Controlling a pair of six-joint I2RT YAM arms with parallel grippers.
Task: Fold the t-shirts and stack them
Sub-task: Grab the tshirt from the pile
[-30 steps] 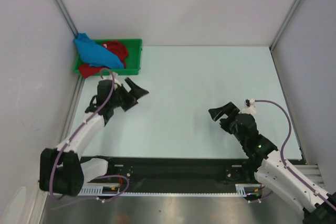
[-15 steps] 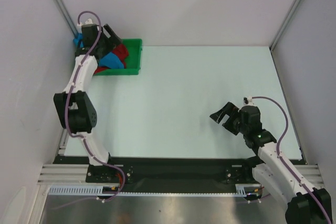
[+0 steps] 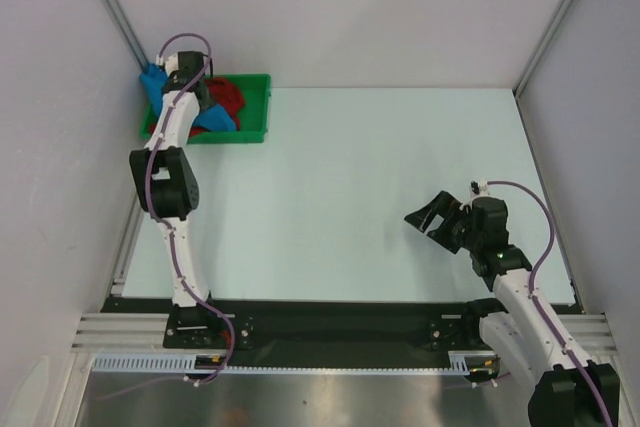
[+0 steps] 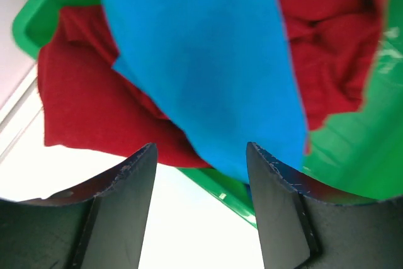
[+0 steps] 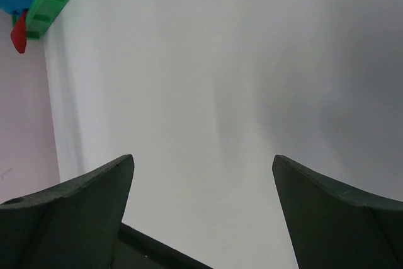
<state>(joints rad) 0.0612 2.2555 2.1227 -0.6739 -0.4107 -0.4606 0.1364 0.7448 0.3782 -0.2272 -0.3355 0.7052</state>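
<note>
Nothing is folded yet. The blue shirt (image 4: pixel 201 61) and red shirt (image 4: pixel 88 105) are seen bunched in the green tray (image 4: pixel 352 155). The left gripper (image 4: pixel 200 155) is held spread over them; the right gripper (image 5: pixel 201 165) is spread too, far off, nothing held

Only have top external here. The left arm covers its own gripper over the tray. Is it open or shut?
Observer: Left wrist view shows the left gripper open, holding nothing.
Operator: What's in front of it?
Observer: The blue shirt, lying across the red shirt.
Operator: Everything inside the tray?
Observer: No, the red shirt hangs out over the green tray rim.
</note>
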